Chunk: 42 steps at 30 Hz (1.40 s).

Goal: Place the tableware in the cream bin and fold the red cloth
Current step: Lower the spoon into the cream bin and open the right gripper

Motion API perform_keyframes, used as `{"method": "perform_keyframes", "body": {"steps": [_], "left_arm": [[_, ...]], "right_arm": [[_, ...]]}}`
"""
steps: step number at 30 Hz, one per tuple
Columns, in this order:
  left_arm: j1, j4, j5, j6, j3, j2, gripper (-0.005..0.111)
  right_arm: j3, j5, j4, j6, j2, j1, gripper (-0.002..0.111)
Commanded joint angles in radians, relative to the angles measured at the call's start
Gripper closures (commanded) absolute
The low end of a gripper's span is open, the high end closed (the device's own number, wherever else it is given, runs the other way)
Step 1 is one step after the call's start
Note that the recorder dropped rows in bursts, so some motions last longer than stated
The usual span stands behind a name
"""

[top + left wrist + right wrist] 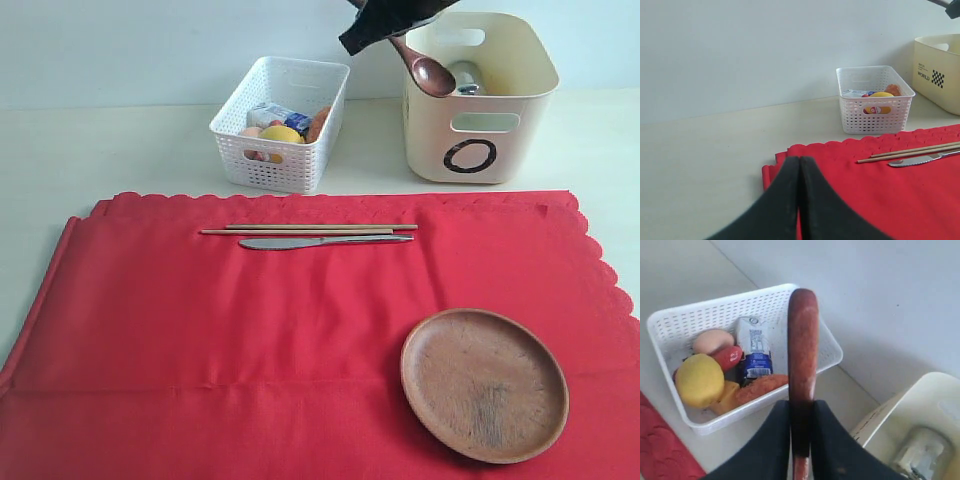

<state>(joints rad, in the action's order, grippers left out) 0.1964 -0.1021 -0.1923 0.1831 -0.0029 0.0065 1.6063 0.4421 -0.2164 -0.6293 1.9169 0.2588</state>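
A pale cream tabletop point(100, 150) runs back to a plain, light blue-white wall point(150, 40), and most of the near surface is covered by the red cloth point(200, 330). The cloth lies spread flat, with a scalloped far edge and a faint crease across its near part. Near its far edge the wooden chopsticks point(310, 230) lie side by side, with the metal knife point(320, 242) just beside them on the nearer side. The round brown wooden plate point(484, 384) sits on the cloth towards its near right corner in the exterior view. On bare table just beyond the far edge stand the white perforated basket point(290, 160), which holds a lemon, an egg, a carton and other food, and the cream bin point(520, 140), which bears a black ring mark. The small steel cup point(465, 78) is inside the bin. The right gripper point(801, 412) is clenched on the handle of the dark wooden spoon point(425, 72) and holds it in the air beyond the cloth's far edge. The spoon's bowl is at the bin's rim on the basket side. The left gripper point(799, 167) is held nearly level, out of the exterior view to the left, its fingers pressed together on nothing.
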Motion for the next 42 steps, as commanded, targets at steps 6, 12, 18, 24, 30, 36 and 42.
{"method": "perform_keyframes", "body": {"steps": [6,12,18,24,30,36,42], "left_arm": [[0.006,-0.001,0.001,-0.003,0.003,-0.006,0.106],[0.006,-0.001,0.001,-0.003,0.003,-0.006,0.106],[0.006,-0.001,0.001,-0.003,0.003,-0.006,0.106],[0.006,-0.001,0.001,-0.003,0.003,-0.006,0.106],[0.006,-0.001,0.001,-0.003,0.003,-0.006,0.106],[0.006,-0.001,0.001,-0.003,0.003,-0.006,0.106],[0.006,-0.001,0.001,-0.003,0.003,-0.006,0.106]], "right_arm": [[0.006,-0.278,0.012,0.162,0.051,-0.076,0.108],[0.006,-0.346,0.007,0.223,0.134,-0.137,0.108],[0.006,-0.367,0.009,0.254,0.175,-0.161,0.108],[0.006,-0.369,0.009,0.256,0.189,-0.163,0.099],[0.006,-0.369,0.009,0.256,0.191,-0.163,0.080],[0.006,-0.367,0.009,0.256,0.191,-0.163,0.062],[0.006,-0.309,0.009,0.259,0.191,-0.163,0.059]]}}
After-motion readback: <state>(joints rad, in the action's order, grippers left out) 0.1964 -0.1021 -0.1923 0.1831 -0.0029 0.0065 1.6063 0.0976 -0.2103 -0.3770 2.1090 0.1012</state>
